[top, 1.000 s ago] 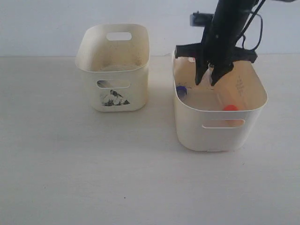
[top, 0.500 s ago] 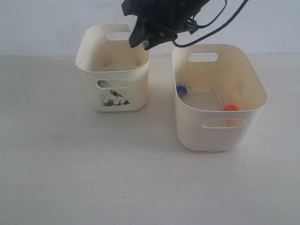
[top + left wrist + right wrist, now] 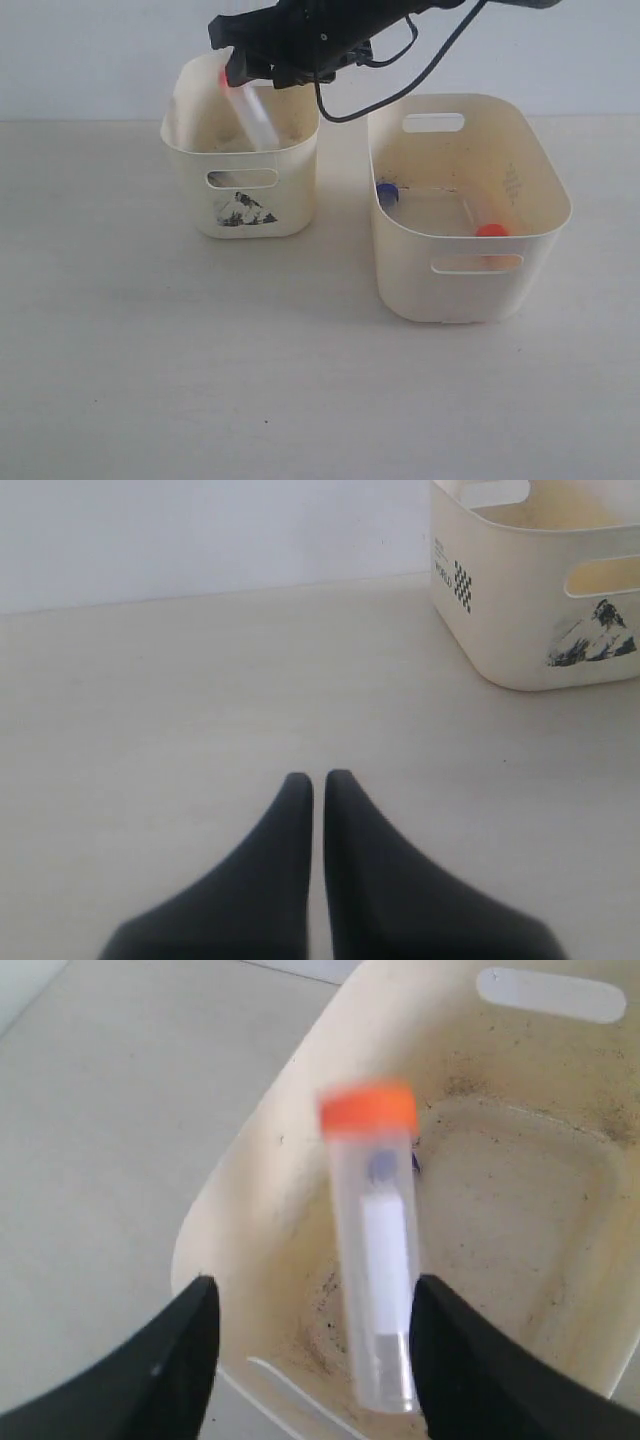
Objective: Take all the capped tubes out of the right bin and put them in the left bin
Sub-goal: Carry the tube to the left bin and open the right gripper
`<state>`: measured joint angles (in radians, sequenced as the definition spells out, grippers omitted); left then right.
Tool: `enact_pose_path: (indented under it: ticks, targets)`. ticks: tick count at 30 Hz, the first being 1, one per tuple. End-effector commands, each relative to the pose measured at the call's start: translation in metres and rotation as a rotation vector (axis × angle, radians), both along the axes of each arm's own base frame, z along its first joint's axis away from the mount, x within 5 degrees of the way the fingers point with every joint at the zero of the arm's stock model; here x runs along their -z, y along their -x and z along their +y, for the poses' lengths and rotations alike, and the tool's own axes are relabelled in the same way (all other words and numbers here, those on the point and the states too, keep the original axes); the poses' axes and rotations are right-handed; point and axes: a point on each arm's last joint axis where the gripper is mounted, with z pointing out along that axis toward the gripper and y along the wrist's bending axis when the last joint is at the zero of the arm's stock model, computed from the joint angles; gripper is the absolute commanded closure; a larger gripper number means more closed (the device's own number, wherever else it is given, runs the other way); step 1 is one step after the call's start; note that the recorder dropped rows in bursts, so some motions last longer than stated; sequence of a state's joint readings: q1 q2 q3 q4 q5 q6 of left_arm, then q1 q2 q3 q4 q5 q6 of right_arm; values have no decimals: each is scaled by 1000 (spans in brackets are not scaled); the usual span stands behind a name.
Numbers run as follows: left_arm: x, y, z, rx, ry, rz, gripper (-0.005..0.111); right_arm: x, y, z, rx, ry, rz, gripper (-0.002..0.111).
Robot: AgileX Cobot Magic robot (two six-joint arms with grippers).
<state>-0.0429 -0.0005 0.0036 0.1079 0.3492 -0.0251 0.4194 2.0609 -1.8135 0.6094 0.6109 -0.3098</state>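
Right gripper (image 3: 310, 1295) has swung across from the right bin (image 3: 450, 290) to above the left bin (image 3: 240, 215), and its jaws now stand spread. The orange-capped tube (image 3: 375, 1260) is loose between them, blurred, cap up, dropping into the left bin. This transfer looks all but done, though a blue-capped tube (image 3: 387, 192) and a second orange-capped tube (image 3: 490, 230) still lie in the right bin. Left gripper (image 3: 318, 780) idle over the table (image 3: 200, 680), jaws pressed together.

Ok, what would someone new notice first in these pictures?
An orange-capped tube, blurred, is loose between the right fingers, which are spread wide over the opening of the stickered left bin. In the larger right bin lie a blue-capped tube and a second orange-capped tube.
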Motion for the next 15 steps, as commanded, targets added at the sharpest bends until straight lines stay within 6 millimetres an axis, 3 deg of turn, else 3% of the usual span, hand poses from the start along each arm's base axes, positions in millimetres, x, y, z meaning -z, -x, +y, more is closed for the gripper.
enact_pose_path:
  ticks: [1, 4, 9, 15]
  targets:
    - [-2, 0, -1, 1, 21, -11, 102, -2, -2, -2, 26, -12, -6, 70]
    - [-2, 0, -1, 1, 21, -11, 102, -2, 1, -3, 3, 15, 9, 107]
    - [-2, 0, -1, 1, 21, -11, 102, -10, 6, -20, 14, 50, 75, 108]
    - [-2, 0, -1, 1, 21, -11, 102, -28, 17, -69, 119, 147, 240, 108]
